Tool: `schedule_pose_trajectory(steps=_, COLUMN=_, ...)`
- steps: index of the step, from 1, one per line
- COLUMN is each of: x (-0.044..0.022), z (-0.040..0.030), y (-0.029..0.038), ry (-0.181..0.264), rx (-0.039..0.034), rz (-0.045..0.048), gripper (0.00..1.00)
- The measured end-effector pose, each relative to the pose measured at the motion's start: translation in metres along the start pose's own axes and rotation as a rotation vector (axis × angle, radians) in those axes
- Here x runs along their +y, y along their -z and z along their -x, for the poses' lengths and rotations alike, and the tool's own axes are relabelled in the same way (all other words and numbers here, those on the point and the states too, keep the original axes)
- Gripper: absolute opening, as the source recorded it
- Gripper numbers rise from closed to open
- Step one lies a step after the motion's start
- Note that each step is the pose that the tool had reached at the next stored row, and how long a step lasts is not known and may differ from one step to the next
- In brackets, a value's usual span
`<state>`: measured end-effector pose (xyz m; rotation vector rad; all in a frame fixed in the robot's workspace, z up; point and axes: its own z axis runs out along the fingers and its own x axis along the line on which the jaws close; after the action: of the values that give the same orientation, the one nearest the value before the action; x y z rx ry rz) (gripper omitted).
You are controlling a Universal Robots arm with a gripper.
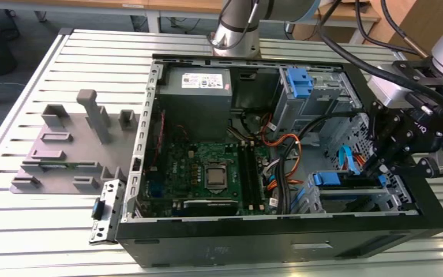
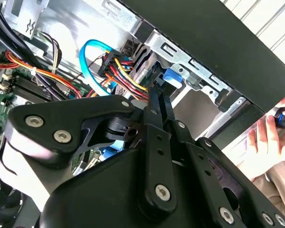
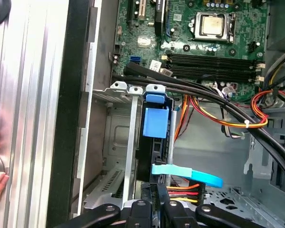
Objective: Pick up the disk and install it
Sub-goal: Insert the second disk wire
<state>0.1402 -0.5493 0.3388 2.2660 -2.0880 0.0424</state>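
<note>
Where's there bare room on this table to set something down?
Bare slats run along the table behind the grey holder, and in front of it beside the computer case. Inside the case it is crowded: cables, circuit board, drive cage.

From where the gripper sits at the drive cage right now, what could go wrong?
The gripper works close beside the blue data cable and the red-yellow power leads, so a snag seems possible. A person's hand rests just outside the case wall, near the arm's path.
</note>
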Motion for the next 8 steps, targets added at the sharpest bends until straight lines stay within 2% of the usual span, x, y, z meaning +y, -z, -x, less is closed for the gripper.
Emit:
schedule_pose_trajectory(steps=3, x=0.0008, z=0.0005, y=-0.0004, ry=0.007, rx=0.0022, rz=-0.0002, gripper=0.16)
schedule_pose_trajectory(steps=6, x=0.0013, z=0.0011, y=-0.0007, ry=0.009, rx=0.0095, rz=0.0002, gripper=0.16)
schedule_pose_trajectory(steps=8, x=0.0013, z=0.001, y=-0.0008, ry=0.009, rx=0.0109, rz=0.0003, gripper=0.16)
